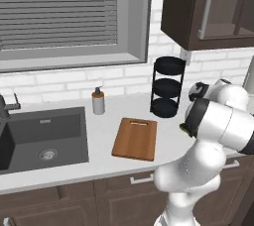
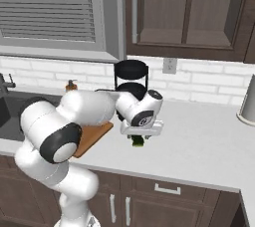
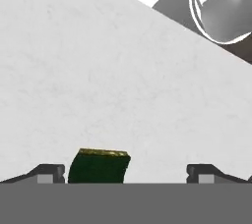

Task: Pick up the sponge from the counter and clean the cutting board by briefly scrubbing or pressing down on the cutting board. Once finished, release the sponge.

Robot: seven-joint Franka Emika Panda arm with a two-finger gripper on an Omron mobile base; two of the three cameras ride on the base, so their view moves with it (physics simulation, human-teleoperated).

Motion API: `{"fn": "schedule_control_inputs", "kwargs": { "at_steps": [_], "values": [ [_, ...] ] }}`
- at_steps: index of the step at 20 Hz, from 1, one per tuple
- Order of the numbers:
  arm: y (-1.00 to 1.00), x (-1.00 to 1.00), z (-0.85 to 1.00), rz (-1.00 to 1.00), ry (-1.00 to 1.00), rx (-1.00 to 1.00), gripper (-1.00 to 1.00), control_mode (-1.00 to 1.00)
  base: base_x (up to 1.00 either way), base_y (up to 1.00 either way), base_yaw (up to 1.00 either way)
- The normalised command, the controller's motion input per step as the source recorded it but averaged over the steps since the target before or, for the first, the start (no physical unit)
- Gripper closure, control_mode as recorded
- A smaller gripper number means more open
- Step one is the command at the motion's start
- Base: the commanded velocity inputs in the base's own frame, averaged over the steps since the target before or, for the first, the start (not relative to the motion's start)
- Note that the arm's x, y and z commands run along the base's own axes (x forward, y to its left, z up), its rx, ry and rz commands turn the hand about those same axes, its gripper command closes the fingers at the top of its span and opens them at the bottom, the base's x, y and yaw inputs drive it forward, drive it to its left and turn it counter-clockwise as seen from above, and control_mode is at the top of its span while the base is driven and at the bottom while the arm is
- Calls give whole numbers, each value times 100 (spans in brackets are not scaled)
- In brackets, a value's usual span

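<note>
Pincer [image 3: 125, 175] spread wide, straddling sponge [image 3: 98, 167] on surface [image 3: 98, 70]. Sponge likely light, soft, squashy; best pinched across short sides, firmly. Board [image 1: 134, 138] well apart.

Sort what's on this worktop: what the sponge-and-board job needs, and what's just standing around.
Needed:
sponge, between the open gripper fingers
cutting board
counter

Standing around:
soap dispenser
black tiered rack
sink
</note>
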Motion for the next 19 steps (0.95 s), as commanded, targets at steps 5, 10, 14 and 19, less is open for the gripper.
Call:
{"fn": "schedule_control_inputs", "kwargs": {
  "at_steps": [5,10,14,19],
  "values": [
    [29,-74,86,1,-5,10,-100,-100,0,0,0],
    [65,-55,79,0,-5,8,-100,-100,0,0,0],
    [84,-54,61,0,-2,5,-100,-100,0,0,0],
    [85,-56,46,7,0,1,-100,-100,0,0,0]
  ]
}}
